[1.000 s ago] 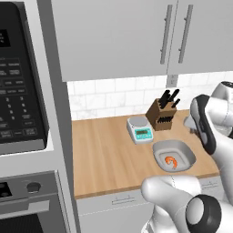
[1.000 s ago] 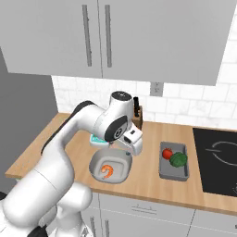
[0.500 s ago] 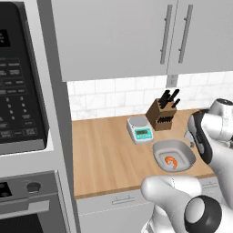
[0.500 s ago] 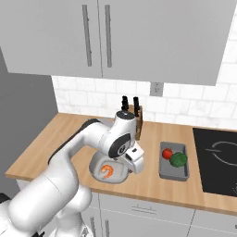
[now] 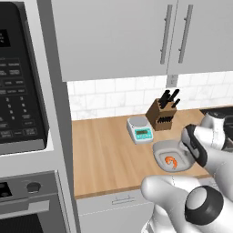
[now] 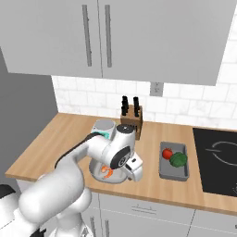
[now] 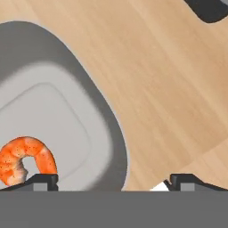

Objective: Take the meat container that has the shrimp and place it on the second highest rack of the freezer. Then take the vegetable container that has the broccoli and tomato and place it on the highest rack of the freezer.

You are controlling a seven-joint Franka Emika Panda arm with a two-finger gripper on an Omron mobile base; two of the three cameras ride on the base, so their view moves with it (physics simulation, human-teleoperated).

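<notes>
Light-grey tray (image 7: 58, 120) rim sitting between wide-open, empty claw (image 7: 109, 180) tips; needing lowering squarely, straddling rim, missing shrimp (image 7: 24, 158).

meat container (image 7: 67, 116), shrimp (image 7: 26, 158), wooden counter (image 7: 169, 89)

You see a light-grey meat container (image 7: 67, 120) with a darker grey rim, holding an orange shrimp (image 7: 26, 158) flecked with darker spots. The vegetable container (image 6: 173, 172) is darker grey, with a red tomato (image 6: 167, 153) and green broccoli (image 6: 178, 159) inside. The counter (image 5: 107, 154) is light wood with a faint grain. The knife block (image 5: 160, 117) is brown with black handles, the scale (image 5: 140, 130) pale grey with a teal front. Cabinets (image 6: 115, 39) are flat grey with grey bar handles, the backsplash (image 5: 113, 98) white marbled tile, the cooktop (image 6: 216, 159) black.
</notes>
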